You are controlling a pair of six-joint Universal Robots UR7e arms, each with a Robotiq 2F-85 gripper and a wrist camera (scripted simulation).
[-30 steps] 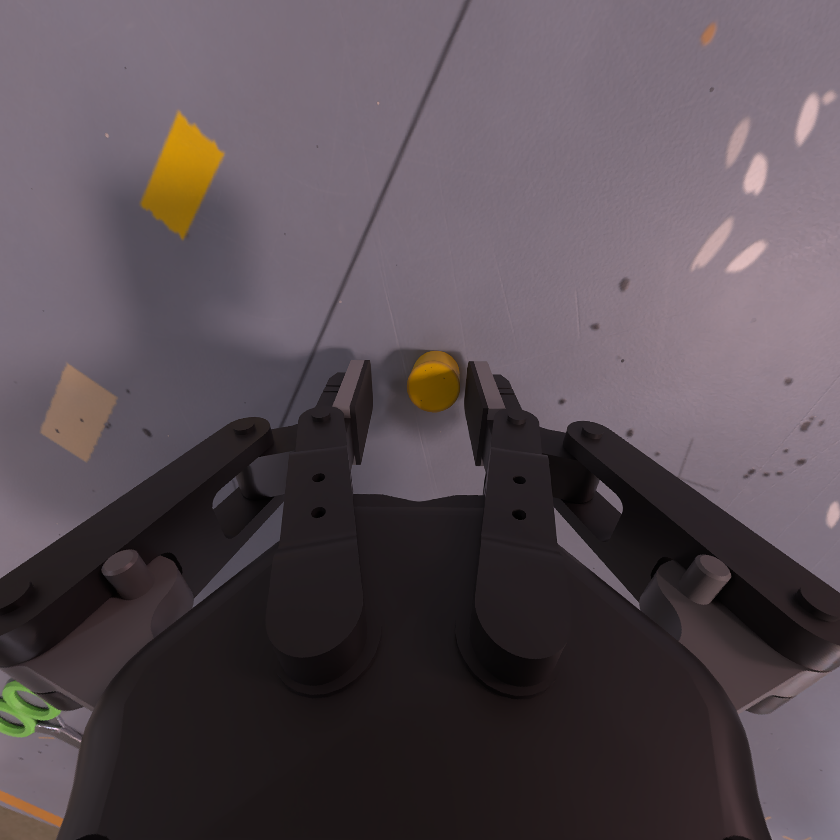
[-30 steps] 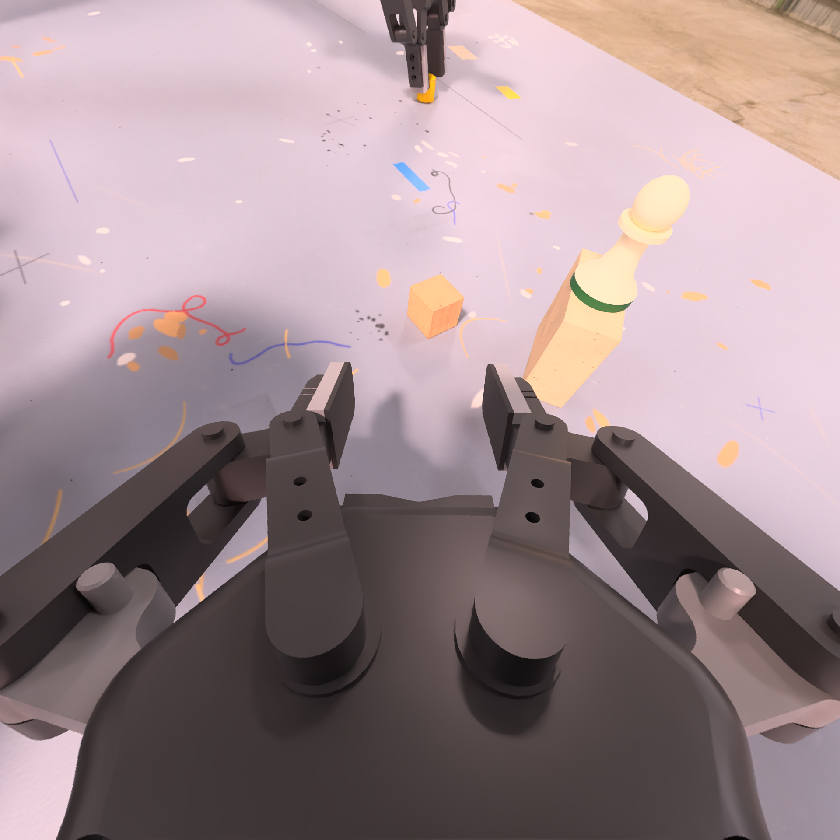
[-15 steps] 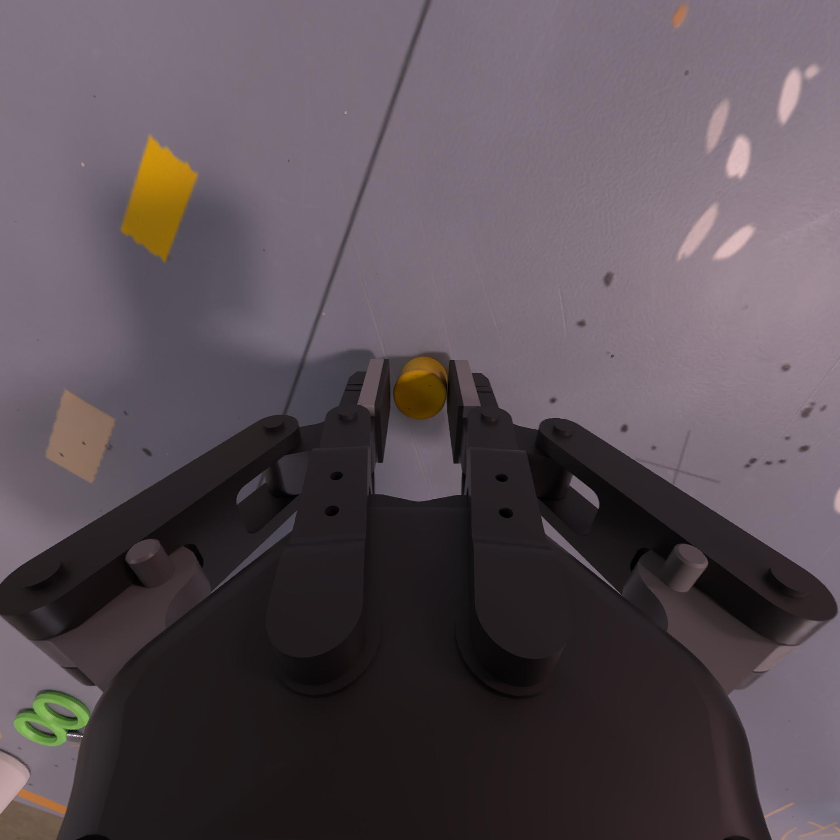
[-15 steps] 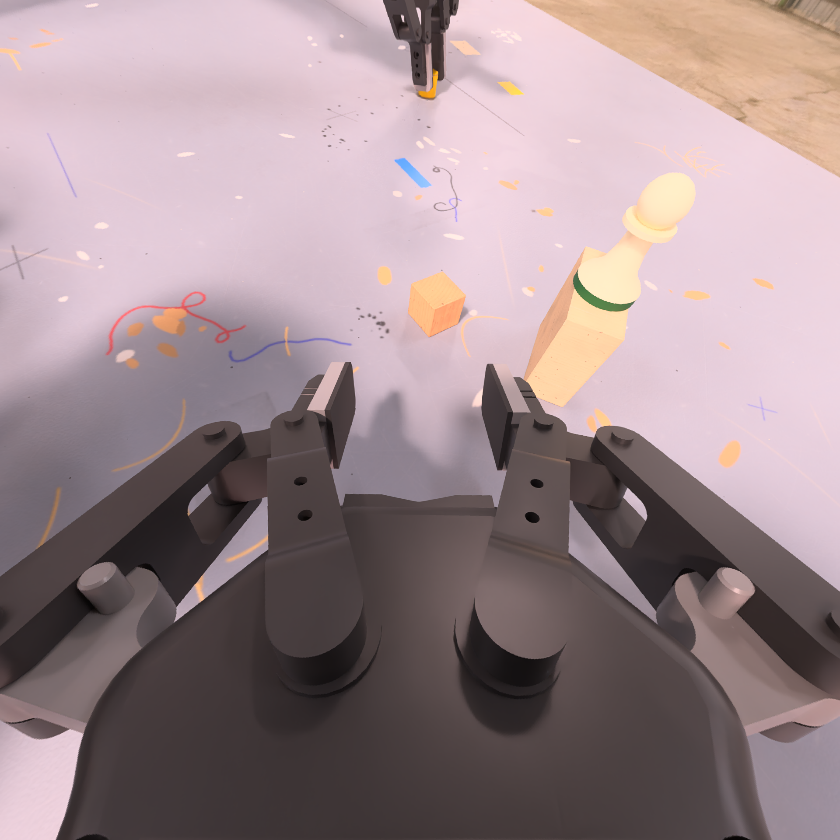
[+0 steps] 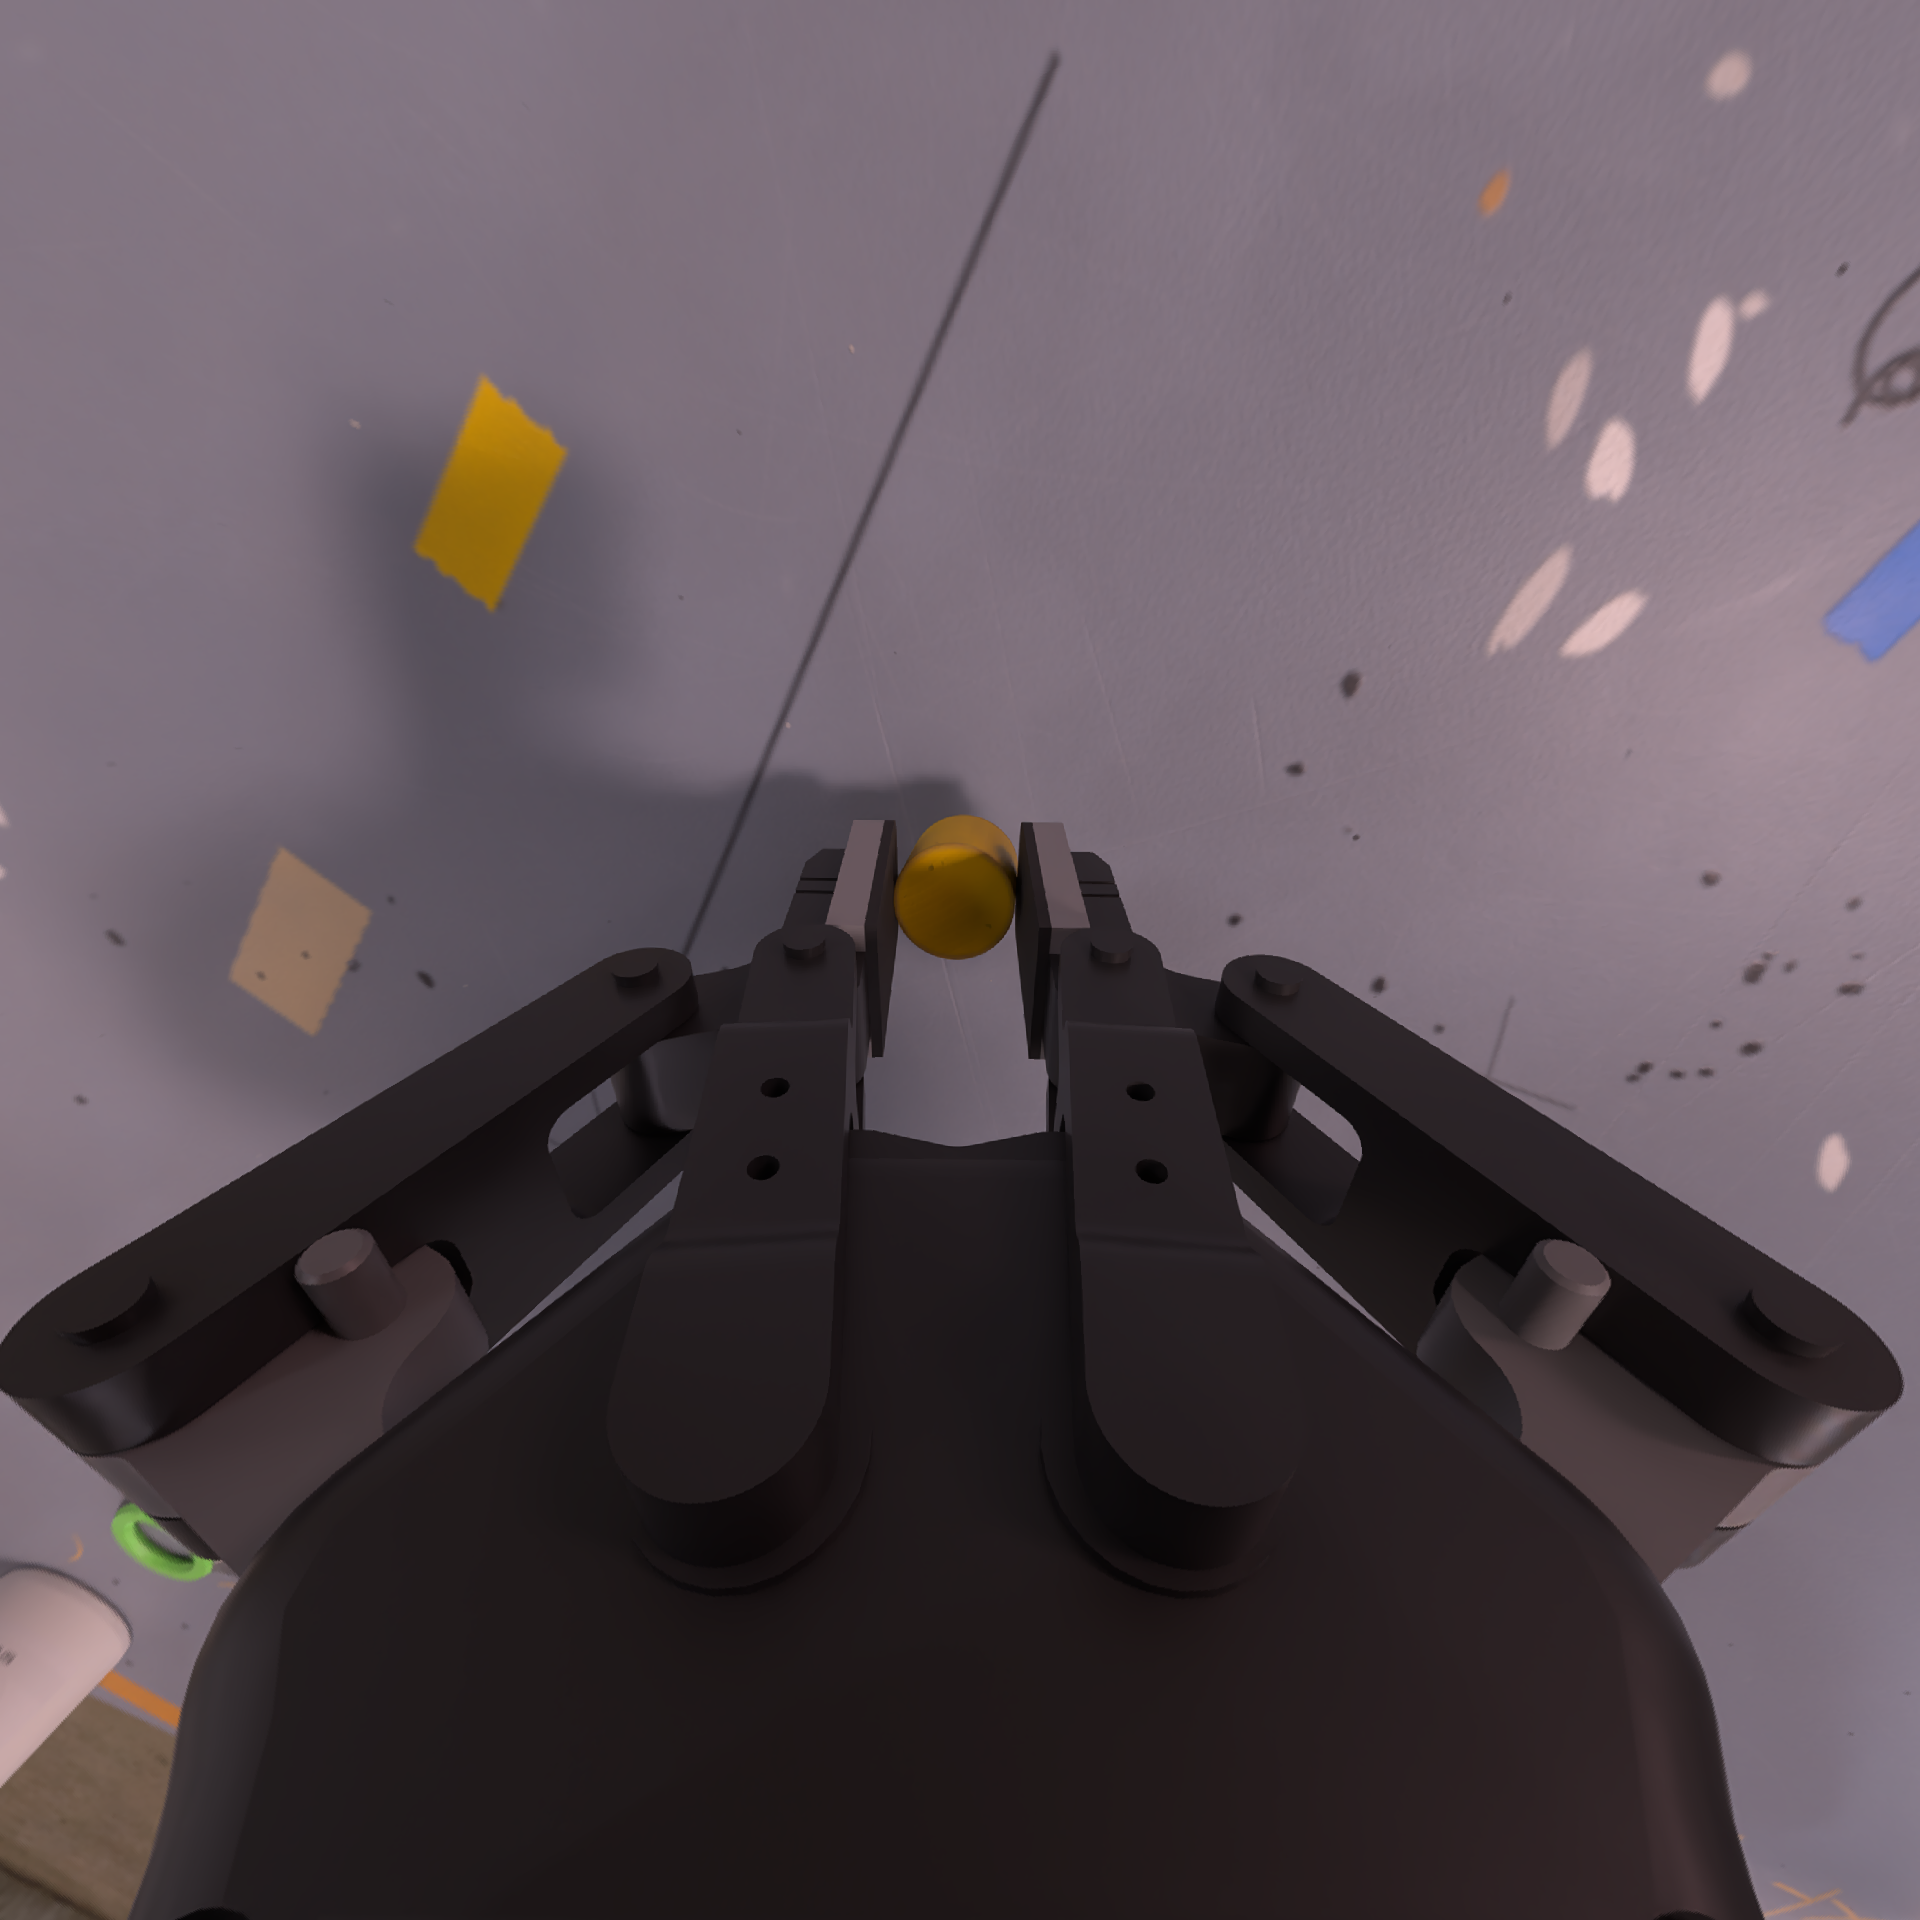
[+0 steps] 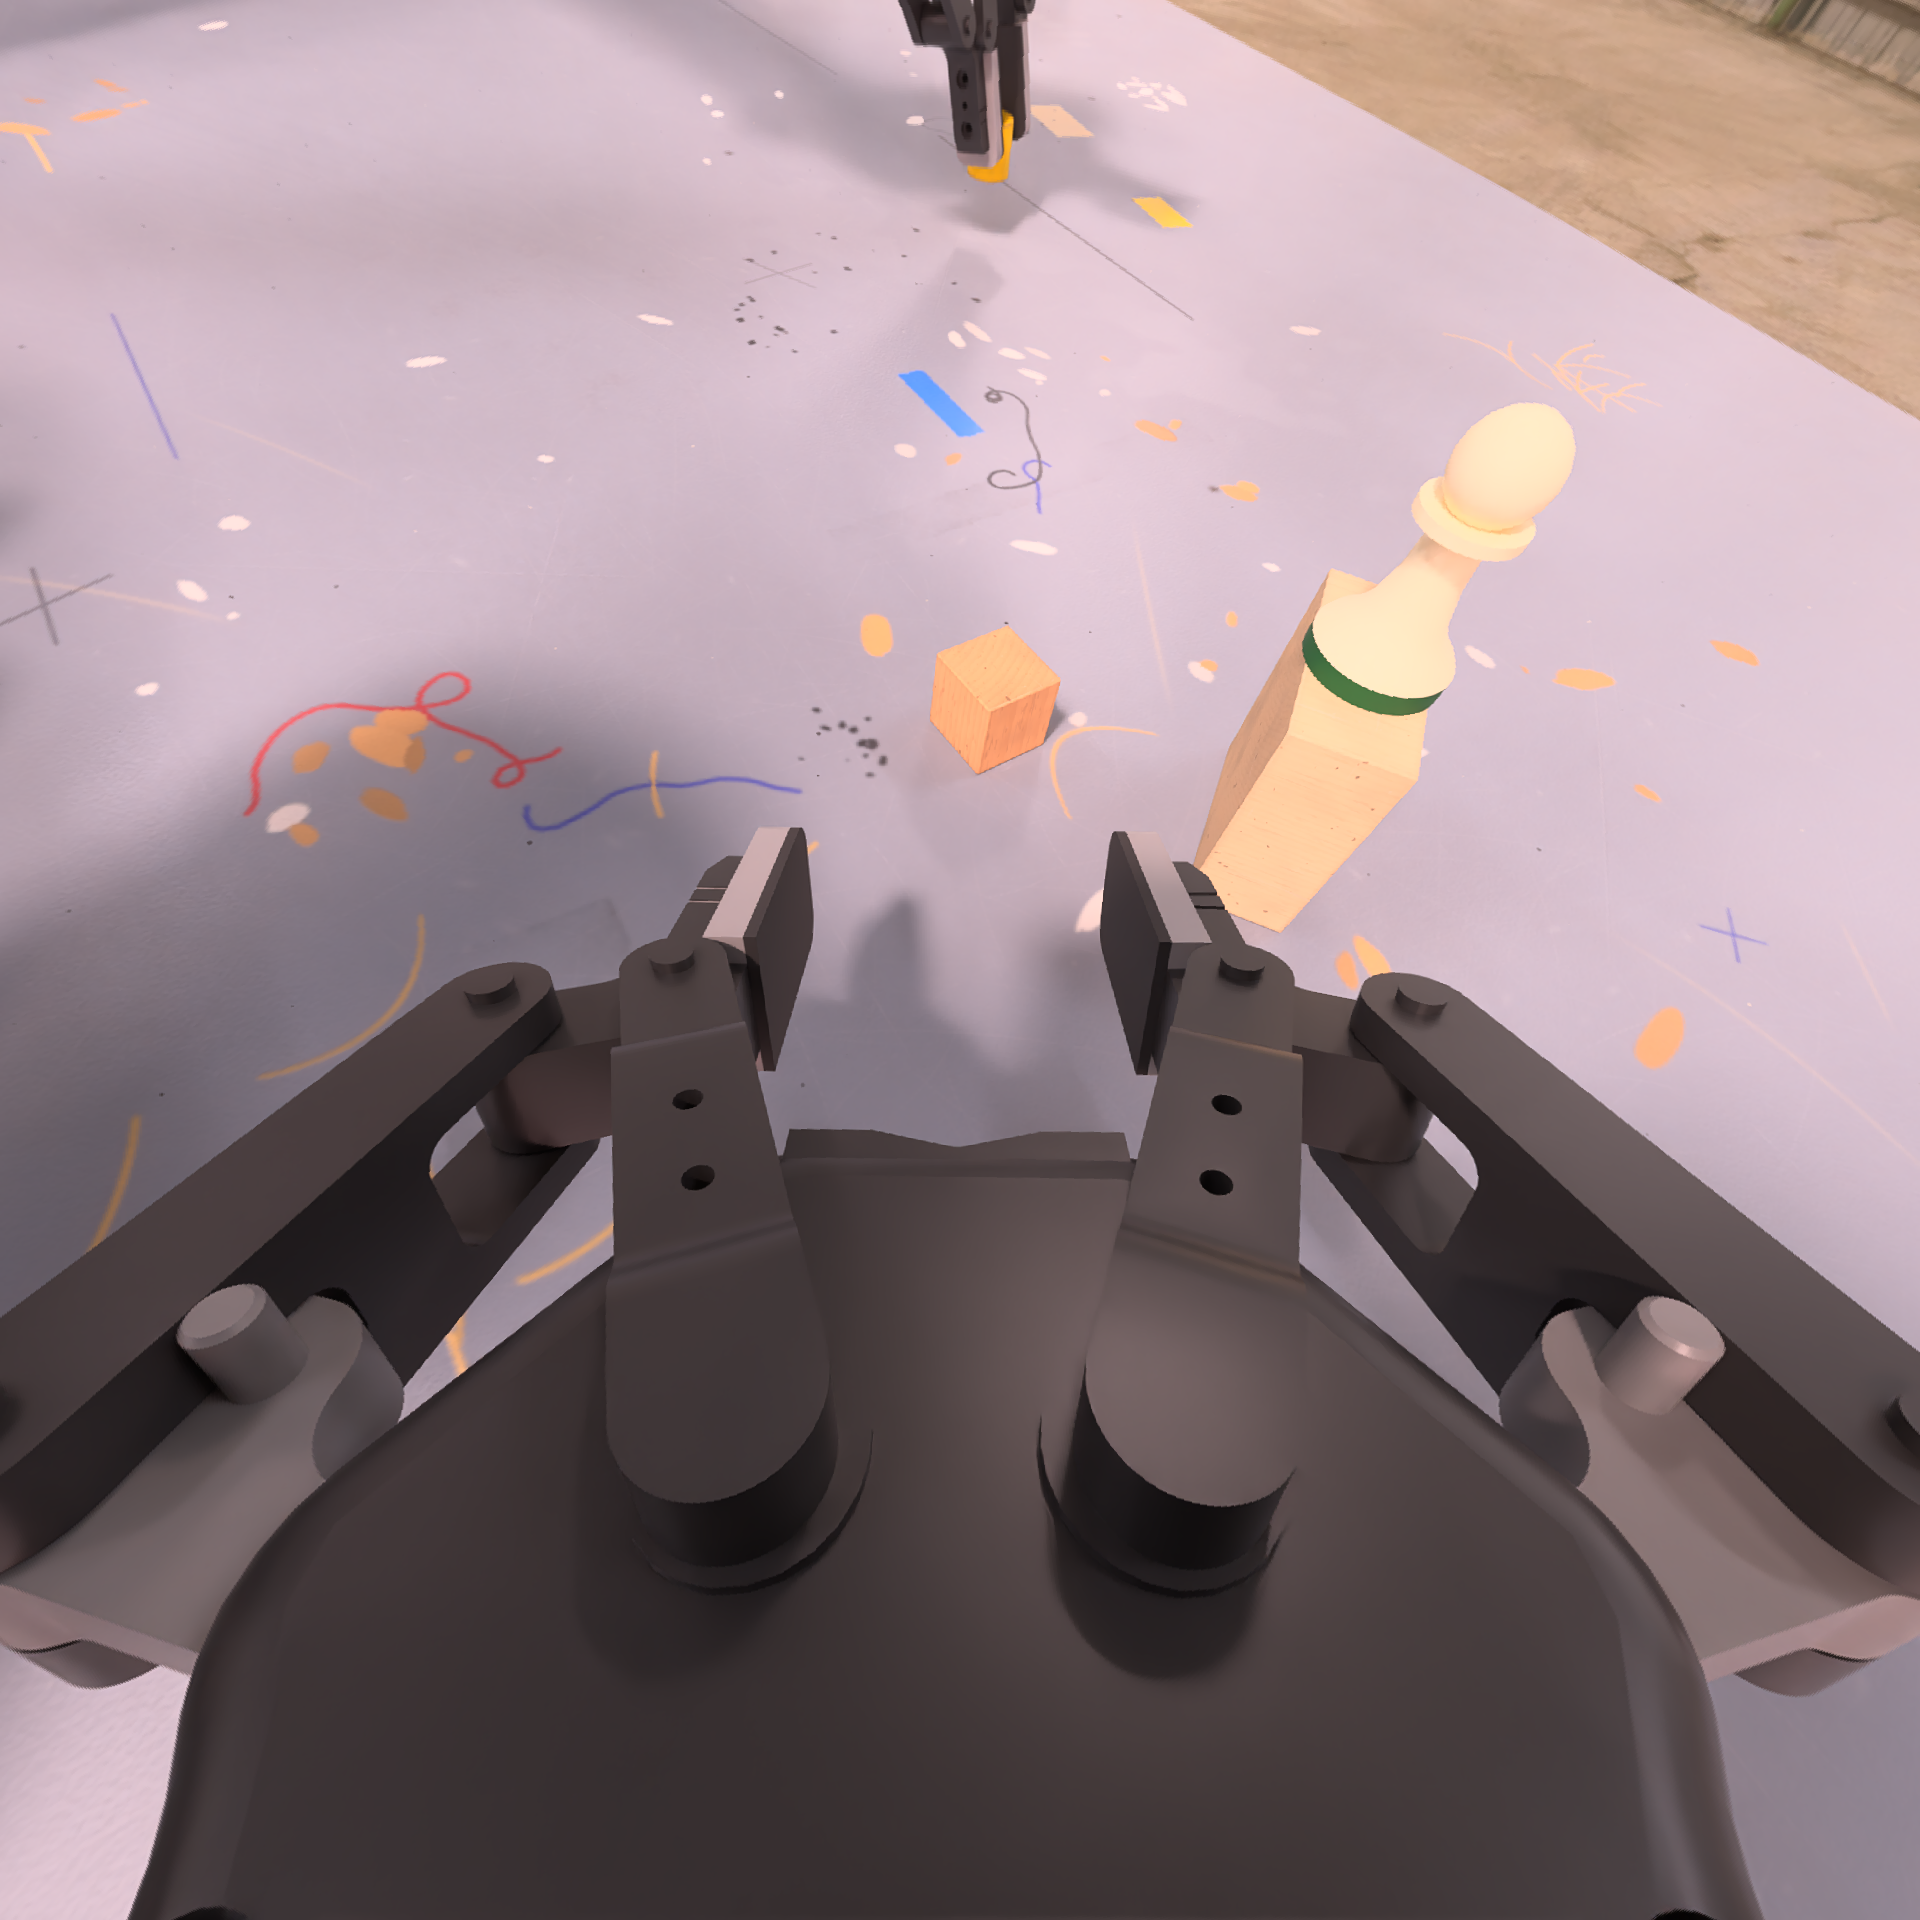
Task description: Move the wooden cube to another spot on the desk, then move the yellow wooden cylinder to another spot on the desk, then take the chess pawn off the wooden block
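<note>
My left gripper [image 5: 957, 862] is shut on the yellow wooden cylinder [image 5: 954, 906] and holds it a little above the grey desk [image 5: 1247, 520]. The right wrist view shows that gripper [image 6: 982, 125] far off with the cylinder [image 6: 992, 161] above its shadow. My right gripper [image 6: 956, 883] is open and empty above the desk. Ahead of it the small wooden cube [image 6: 992, 698] sits on the desk. To the right a cream chess pawn [image 6: 1434, 582] with a green band stands on a pale wooden block [image 6: 1309, 821].
Yellow tape [image 5: 488, 494] and tan tape [image 5: 299, 940] lie flat left of the cylinder. Green scissor handles [image 5: 156, 1548] and a white object [image 5: 52, 1652] lie near the desk's edge at lower left. The desk's far right edge meets brown floor [image 6: 1662, 156].
My left gripper's fingers closed on the yellow cylinder and then rose with it off the desk. My right gripper has stayed open and nearly still.
</note>
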